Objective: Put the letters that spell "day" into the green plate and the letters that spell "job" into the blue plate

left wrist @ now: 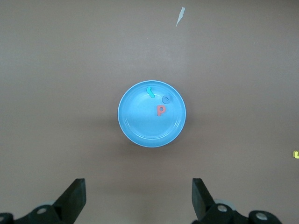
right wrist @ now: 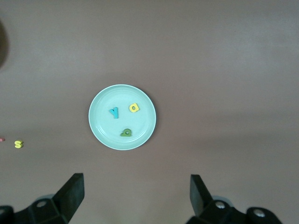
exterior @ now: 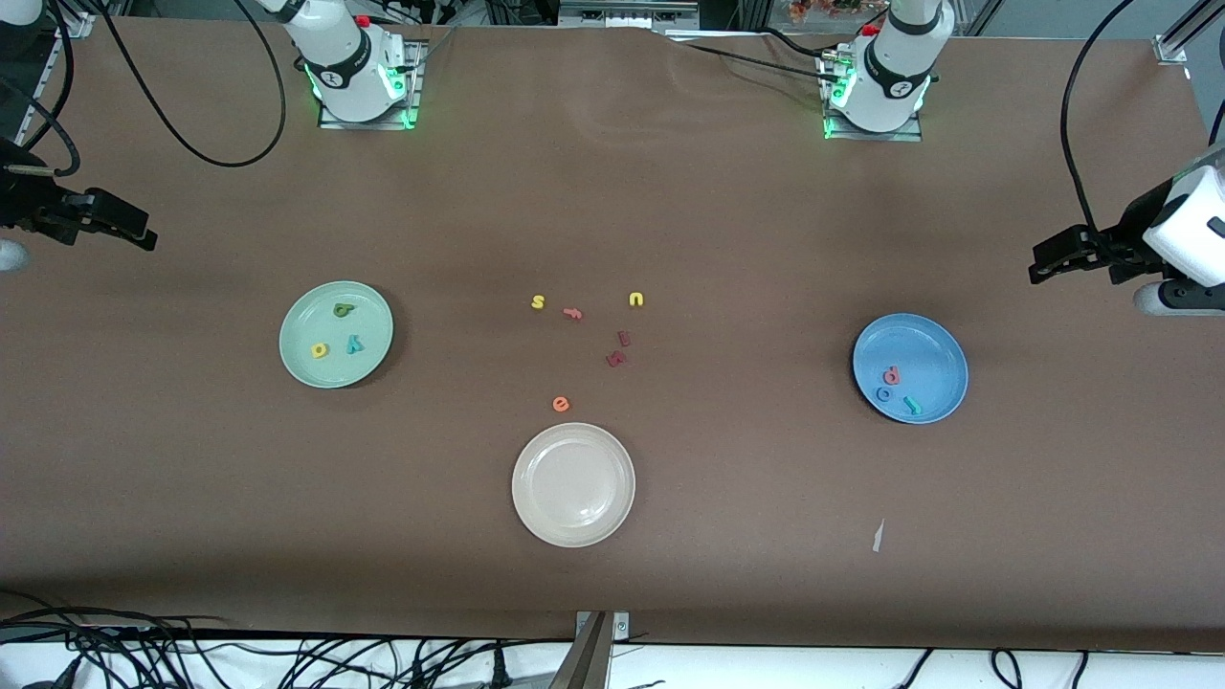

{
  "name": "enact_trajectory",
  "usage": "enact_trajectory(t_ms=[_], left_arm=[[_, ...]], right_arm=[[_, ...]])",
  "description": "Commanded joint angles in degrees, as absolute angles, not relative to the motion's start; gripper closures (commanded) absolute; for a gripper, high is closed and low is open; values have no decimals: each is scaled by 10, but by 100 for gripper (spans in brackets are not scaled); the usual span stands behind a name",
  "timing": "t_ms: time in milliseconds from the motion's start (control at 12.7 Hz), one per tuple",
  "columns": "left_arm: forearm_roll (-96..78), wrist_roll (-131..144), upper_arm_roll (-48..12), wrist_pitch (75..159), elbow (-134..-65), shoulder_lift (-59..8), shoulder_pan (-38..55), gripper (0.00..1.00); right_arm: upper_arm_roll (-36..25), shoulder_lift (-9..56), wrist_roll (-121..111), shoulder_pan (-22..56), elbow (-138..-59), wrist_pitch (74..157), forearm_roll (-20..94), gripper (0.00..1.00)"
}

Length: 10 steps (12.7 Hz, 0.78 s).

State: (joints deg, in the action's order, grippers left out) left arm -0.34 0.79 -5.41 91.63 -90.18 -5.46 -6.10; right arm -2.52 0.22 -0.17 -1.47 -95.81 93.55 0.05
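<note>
With the green plate [exterior: 336, 334] holding the "day" letters [right wrist: 122, 118] and the blue plate [exterior: 910, 368] holding the "job" letters [left wrist: 159, 101], both arms are waiting, left gripper [left wrist: 138, 201] and right gripper [right wrist: 136, 200] spread and empty, so staying clear seems best.

"d" [exterior: 343, 309], "a" [exterior: 319, 350], "y" [exterior: 355, 345] in plate [exterior: 301, 359] toward right arm's end; "j" [exterior: 911, 406], "o" [exterior: 883, 393], "b" [exterior: 891, 375] in plate [exterior: 933, 340] toward left arm's end.
</note>
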Motion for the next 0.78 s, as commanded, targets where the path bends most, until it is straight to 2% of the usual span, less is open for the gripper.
enact_trajectory(t_ms=[0,706], left_arm=[[-21,-1,-50,916,-911,-42,-60,0],[-21,-1,-51,916,-911,-42,-60,0]], right_arm=[[-27,-1,-8,-16,-952,931,9,0],[-29,-1,-8,-17,-953,926,10,0]])
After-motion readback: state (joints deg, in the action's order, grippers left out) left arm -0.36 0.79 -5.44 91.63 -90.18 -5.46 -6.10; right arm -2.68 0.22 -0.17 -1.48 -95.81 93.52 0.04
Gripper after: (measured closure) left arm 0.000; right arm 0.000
